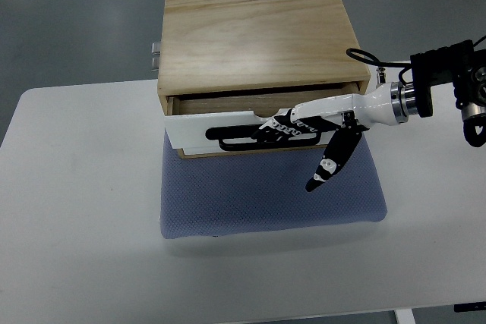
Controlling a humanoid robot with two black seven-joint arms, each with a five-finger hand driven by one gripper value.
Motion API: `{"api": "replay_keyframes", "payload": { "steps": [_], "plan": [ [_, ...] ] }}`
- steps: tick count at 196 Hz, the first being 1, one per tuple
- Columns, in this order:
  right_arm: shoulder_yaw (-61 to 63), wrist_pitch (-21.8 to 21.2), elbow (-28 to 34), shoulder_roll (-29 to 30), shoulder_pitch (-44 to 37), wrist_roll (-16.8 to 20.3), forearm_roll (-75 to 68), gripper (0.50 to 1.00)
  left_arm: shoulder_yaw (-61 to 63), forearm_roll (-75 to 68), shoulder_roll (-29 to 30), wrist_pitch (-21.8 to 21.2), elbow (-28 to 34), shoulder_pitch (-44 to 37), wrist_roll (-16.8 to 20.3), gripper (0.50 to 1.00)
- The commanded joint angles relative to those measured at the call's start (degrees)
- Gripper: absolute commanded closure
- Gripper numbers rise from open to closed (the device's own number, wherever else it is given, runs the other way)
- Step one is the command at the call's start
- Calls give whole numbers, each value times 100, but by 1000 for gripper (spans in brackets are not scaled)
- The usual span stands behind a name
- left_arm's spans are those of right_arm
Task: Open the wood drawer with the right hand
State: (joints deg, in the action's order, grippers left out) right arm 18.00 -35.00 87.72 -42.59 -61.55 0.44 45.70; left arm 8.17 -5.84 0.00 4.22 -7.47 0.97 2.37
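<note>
We see the right hand (292, 128) at frame center, fingers hooked over the white drawer front (228, 128) so a pull slides it; thumb hangs free. The wood drawer box (258, 36) sits upper center on a blue mat (266, 195), drawer slightly out.

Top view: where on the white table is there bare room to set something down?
The white table is bare left of the blue-grey mat and wooden drawer box, along the near edge, and right of the mat. It is crowded at the drawer front, where the right hand reaches.
</note>
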Motion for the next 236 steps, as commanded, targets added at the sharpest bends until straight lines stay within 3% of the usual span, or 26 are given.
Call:
{"api": "replay_keyframes", "payload": {
  "steps": [1, 131, 236],
  "plan": [
    [-16, 0, 52, -13, 20, 0, 0, 548, 0, -5, 0, 0, 0, 0, 0, 500],
    [-16, 0, 562, -171, 99, 0, -9, 548, 0, -5, 0, 0, 0, 0, 0, 500],
    [54, 0, 588, -346, 29, 9, -53, 548, 0, 4, 0, 0, 0, 0, 0, 500]
  ]
}}
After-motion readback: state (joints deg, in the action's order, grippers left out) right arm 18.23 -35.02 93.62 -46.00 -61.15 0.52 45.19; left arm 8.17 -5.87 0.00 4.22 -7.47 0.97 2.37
